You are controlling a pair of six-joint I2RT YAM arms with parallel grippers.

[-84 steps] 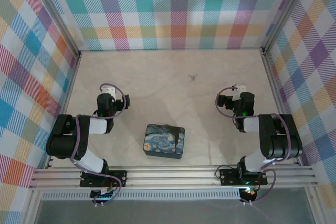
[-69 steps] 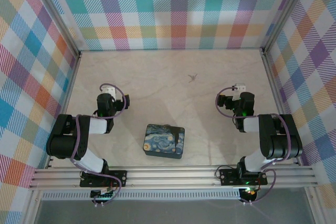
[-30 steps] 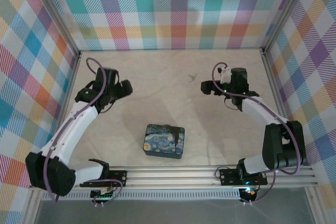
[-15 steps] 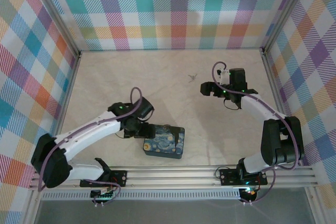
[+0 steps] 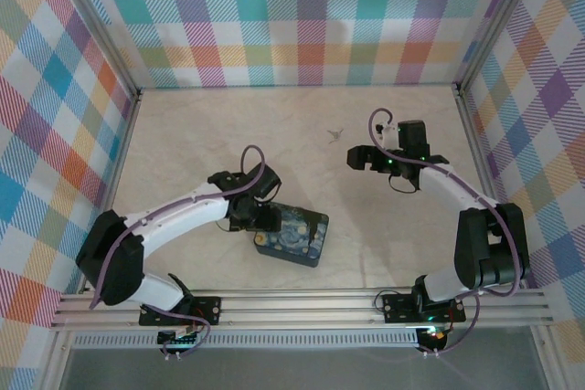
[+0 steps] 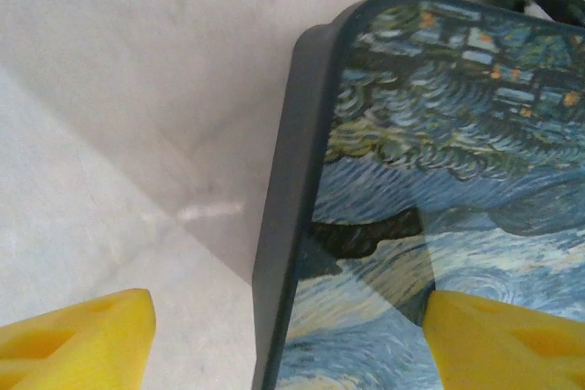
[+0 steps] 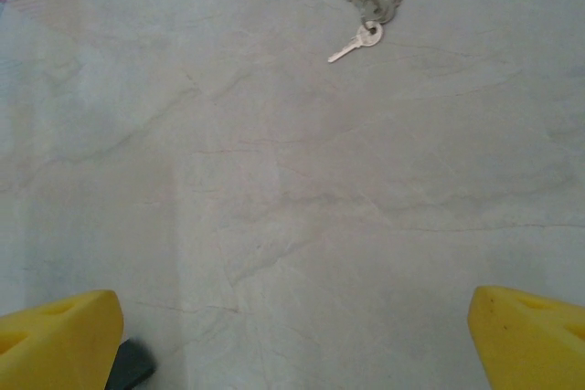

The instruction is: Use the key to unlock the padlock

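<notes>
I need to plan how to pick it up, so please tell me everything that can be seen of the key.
The key is in fact a small bunch: thin, silvery metal keys joined at their heads, with the blades splayed in different directions. It lies flat on the pale table, and nothing touches it. The right gripper is open and well apart from it.

A tin (image 5: pixel 294 237) sits near the front of the table (image 5: pixel 228 134), between the two arms. The left gripper (image 5: pixel 263 219) straddles the tin's left edge. The key (image 5: pixel 335 135) lies farther back, well apart from the tin. The right gripper (image 5: pixel 356 160) is near the key, in front and to its right.
</notes>
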